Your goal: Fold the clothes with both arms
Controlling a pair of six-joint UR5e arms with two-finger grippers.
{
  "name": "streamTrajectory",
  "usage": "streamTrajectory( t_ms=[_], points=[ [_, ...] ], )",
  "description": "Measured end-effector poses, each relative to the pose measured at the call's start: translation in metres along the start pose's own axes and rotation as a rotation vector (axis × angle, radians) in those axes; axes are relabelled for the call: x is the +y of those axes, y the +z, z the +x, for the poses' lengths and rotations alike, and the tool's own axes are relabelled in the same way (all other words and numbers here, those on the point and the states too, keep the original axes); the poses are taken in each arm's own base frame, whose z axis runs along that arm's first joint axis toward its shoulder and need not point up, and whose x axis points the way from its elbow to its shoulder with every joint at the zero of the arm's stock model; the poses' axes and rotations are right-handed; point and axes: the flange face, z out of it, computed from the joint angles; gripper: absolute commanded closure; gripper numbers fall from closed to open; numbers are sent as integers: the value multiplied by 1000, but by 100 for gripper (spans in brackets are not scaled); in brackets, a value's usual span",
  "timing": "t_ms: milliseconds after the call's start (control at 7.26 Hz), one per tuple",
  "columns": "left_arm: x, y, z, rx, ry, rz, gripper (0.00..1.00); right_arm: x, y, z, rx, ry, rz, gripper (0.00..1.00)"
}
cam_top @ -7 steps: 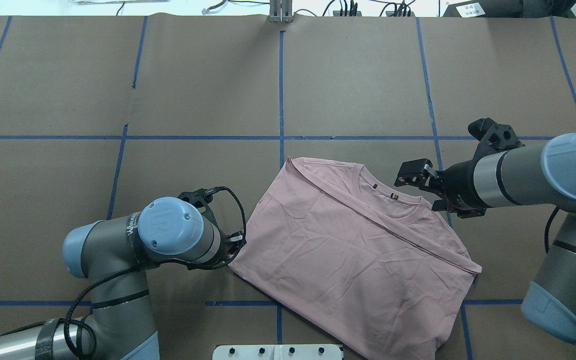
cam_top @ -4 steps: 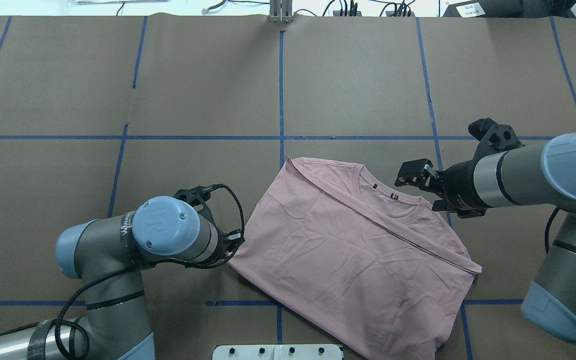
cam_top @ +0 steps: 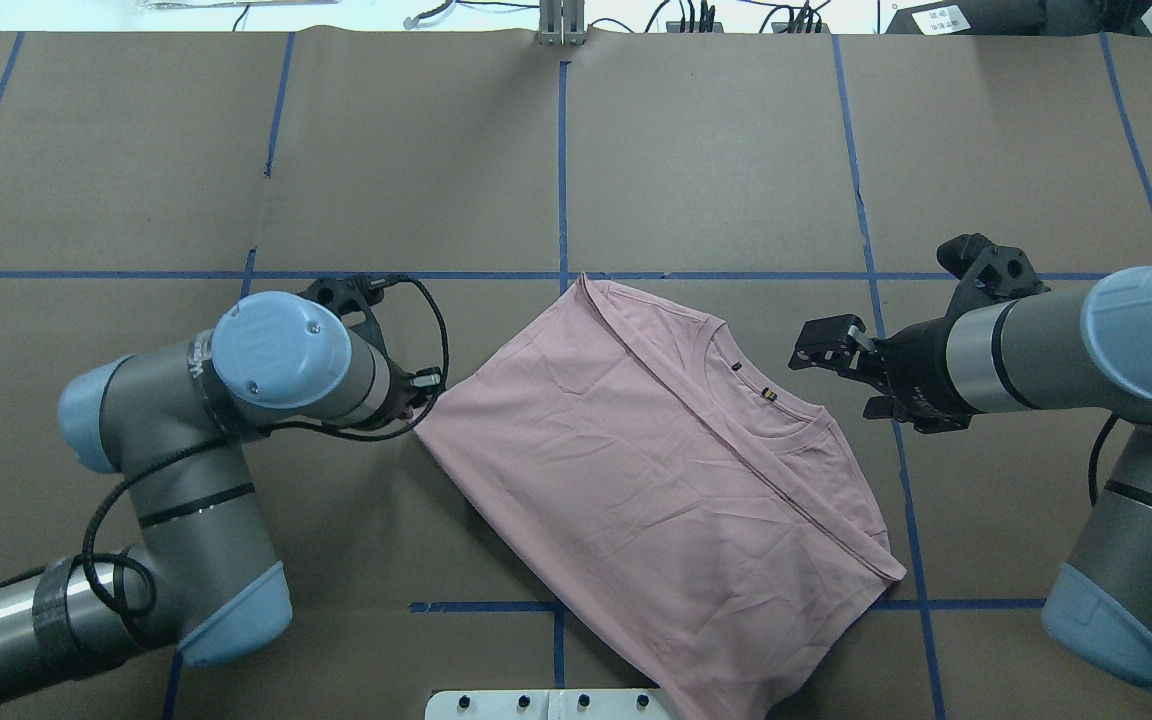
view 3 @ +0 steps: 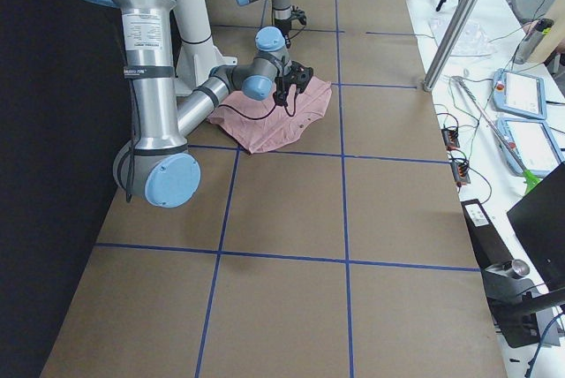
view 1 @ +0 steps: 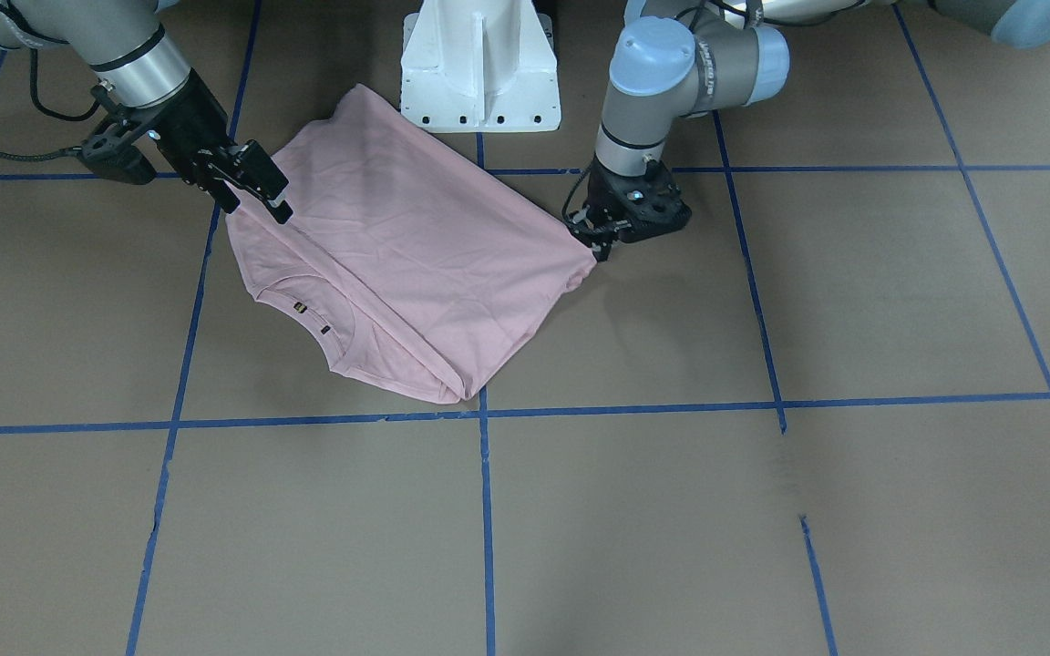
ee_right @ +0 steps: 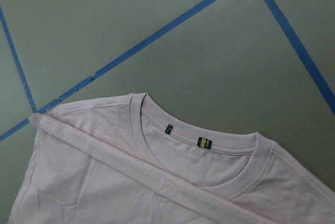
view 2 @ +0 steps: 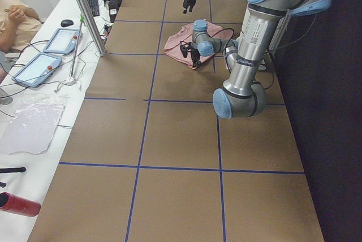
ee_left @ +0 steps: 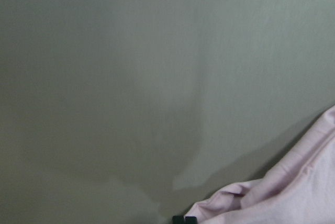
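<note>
Brown paper crossed with blue tape (cam_top: 562,170) is covering the whole table (cam_top: 416,150), and the pale pink T-shirt (cam_top: 656,480) is lying plain side up on it. It is sitting askew to the grid, close to the robot's side and mostly right of the centre line. One side is already folded over, leaving a long straight edge running past the collar (cam_top: 766,400).

The left gripper (view 1: 600,239) is pressing low at the shirt's left corner. Its wrist view is showing fabric bunching up against a fingertip, so I judge the jaws closed on that corner. The right gripper (cam_top: 841,375) is hovering with jaws spread wide and holding nothing, just beside the collar but apart from the cloth.

To my eye the left arm is straightening the shirt for the next fold. Doing that well means moving the pinched corner low and slowly so the folded layer is not sliding open. It also means bringing the right jaws down on the shoulder edge before any lift.

Nearby, the white pedestal (view 1: 479,73) is crowding the hem, and the left wrist's cable (cam_top: 431,320) is looping close to the fabric. Off the table's end, two tablets (view 2: 56,41) are lying, well apart.
</note>
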Motion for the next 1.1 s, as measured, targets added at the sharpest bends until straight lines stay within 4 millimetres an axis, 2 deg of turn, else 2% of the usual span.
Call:
streamTrajectory(
  t_ms=[138,413,551,688,826,964,1101],
  points=[
    [-46,11,3,27,10,71,100,0,0,0,0,0,1,0],
    [-153,47,37,87,16,196,100,0,0,-1,-2,2,5,0],
    [-199,66,51,110,16,259,100,0,1,-4,-8,2,13,0],
    [-237,81,51,118,21,319,60,1,6,-12,-17,-1,26,0],
    [-261,86,45,118,29,355,53,7,14,-19,-23,-10,38,0],
    [-268,78,43,139,36,371,53,25,26,-28,-30,-16,45,6],
    [-261,59,38,185,47,374,52,54,43,-40,-40,0,50,14]
  ],
)
